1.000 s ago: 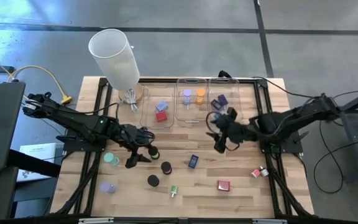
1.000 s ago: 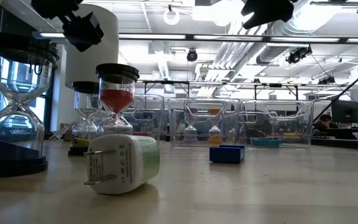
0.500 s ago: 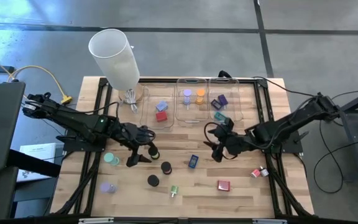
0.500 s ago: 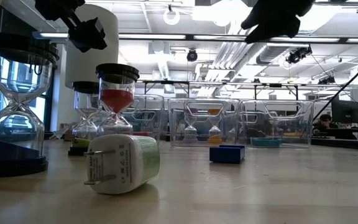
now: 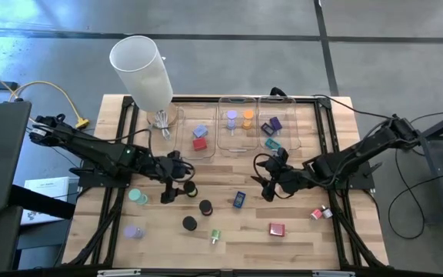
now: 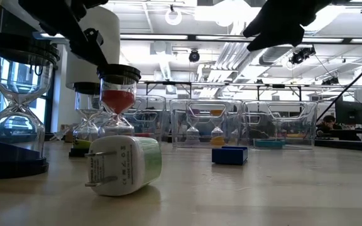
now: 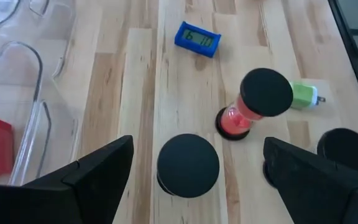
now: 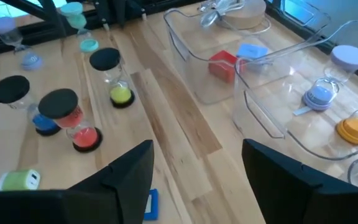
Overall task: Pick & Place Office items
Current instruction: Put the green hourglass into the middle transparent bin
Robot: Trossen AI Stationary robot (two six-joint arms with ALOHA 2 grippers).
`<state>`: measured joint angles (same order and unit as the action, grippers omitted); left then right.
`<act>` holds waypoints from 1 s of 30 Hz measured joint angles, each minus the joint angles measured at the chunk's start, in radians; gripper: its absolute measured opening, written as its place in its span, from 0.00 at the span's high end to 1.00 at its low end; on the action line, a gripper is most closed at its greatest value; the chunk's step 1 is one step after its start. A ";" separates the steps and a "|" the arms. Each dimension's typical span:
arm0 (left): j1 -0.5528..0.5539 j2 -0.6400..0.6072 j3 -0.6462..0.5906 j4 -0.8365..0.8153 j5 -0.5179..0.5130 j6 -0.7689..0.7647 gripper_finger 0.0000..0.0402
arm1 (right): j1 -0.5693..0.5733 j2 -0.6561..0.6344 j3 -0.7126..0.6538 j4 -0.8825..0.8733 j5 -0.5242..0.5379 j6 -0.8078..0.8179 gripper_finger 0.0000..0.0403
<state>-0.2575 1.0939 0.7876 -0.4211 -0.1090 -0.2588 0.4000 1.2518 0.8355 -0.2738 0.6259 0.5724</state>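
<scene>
Three black-capped hourglasses (image 7: 188,167) stand on the tabletop (image 5: 298,231) near the blue clock (image 5: 239,199). The left claw (image 7: 191,171), wide open and empty, hovers over one; the right claw (image 8: 194,165) hangs open, empty, beside the three trays (image 5: 234,138).

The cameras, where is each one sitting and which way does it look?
High view: above the table, looking straight down; both arms show, left gripper, right gripper.
Low view: at tabletop height, looking level across into the room; dark arm parts hang at the top.
Left wrist view: on the left arm, looking down between its open fingers at hourglasses.
Right wrist view: on the right arm, facing the trays.
Shared: the green plug appears in the low and left wrist views.
</scene>
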 joint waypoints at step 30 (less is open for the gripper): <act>-0.056 0.246 -0.003 0.010 -0.086 0.011 0.13 | 0.000 0.000 -0.020 0.024 0.000 -0.027 0.42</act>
<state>-0.3134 1.3402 0.7848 -0.4114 -0.1947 -0.2474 0.3996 1.2518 0.8150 -0.2495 0.6254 0.5453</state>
